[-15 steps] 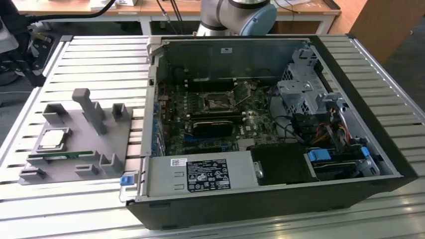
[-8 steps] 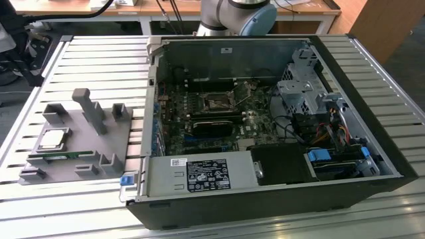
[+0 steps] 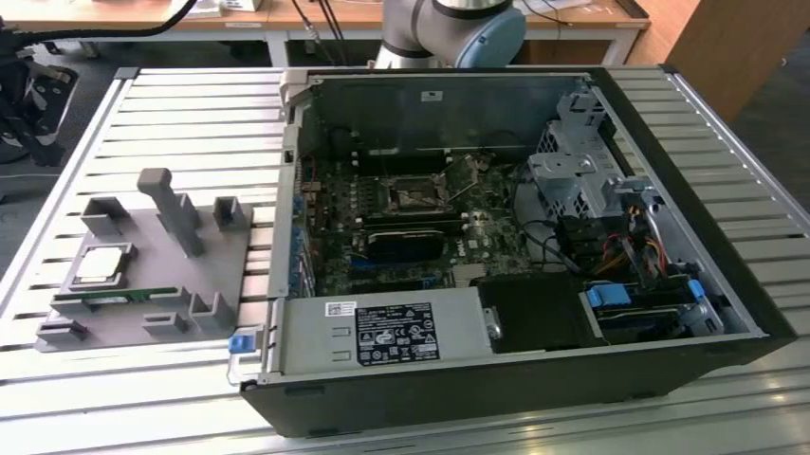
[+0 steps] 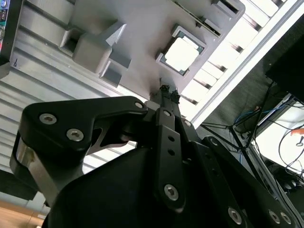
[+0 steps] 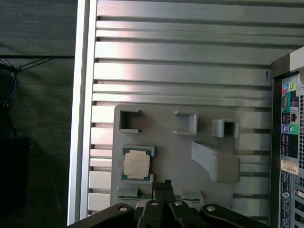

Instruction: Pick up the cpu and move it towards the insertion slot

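Observation:
The cpu (image 3: 104, 265) lies flat in a square nest on the grey fixture plate (image 3: 133, 318), at the exterior view's left, outside the computer case. Its pale silver top shows in both wrist views (image 5: 137, 165) (image 4: 182, 53). The insertion slot (image 3: 414, 196) is the square socket with a metal frame on the motherboard inside the open case. My gripper (image 5: 166, 184) (image 4: 166, 90) hangs well above the fixture plate, with its black fingers pressed together and nothing between them. Its tips sit roughly above the cpu, over the plate.
A tall grey post (image 3: 171, 209) and several small grey blocks rise from the fixture plate. A green memory stick (image 3: 120, 299) lies beside the cpu. The case wall (image 3: 294, 190) stands between the plate and the motherboard. The slatted metal table (image 3: 190, 123) surrounds both.

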